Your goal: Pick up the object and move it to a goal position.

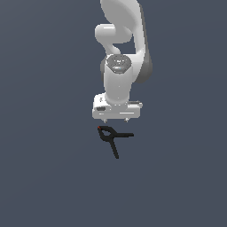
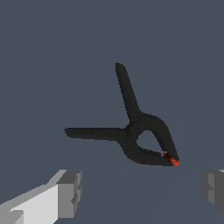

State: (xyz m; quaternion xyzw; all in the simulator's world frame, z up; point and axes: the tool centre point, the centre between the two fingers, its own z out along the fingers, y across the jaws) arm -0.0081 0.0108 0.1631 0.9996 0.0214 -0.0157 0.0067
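Clamp (image 1: 111, 136) lies flat on the bare grey floor (image 1: 44, 177), just below the gripper (image 1: 115, 120) in the exterior view, not yet picked up.

The step in hand looks like the approach: the gripper hangs over the clamp with its fingers (image 2: 65, 192) spread wide and nothing between them. The wrist view shows the two handles splayed in a V and the red tip (image 2: 171, 160) nearest the fingers. Next, the arm likely needs to centre over the clamp's body, descend, then close. No containers are visible.
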